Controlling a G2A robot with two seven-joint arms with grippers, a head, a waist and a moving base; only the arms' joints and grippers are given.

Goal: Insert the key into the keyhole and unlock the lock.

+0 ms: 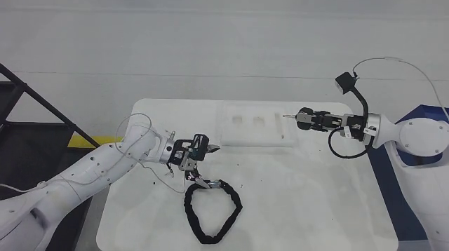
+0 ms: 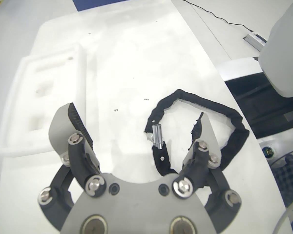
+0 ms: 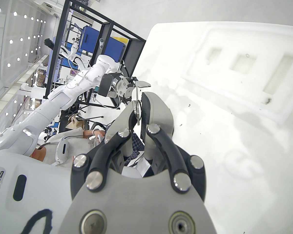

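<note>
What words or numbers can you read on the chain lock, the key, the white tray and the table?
chain lock: none; a plain black sleeve and a bare metal end.
key: too small to tell if anything is stamped on it.
white tray: none.
table: none; only tiny dark specks.

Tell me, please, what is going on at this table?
The right gripper is shut on the key, holding it above the table beside the white foam tray. The left gripper, fingers open, hangs over the black chain lock, close to its silver cylinder. The key and the lock are well apart; nothing is inserted yet.
</note>
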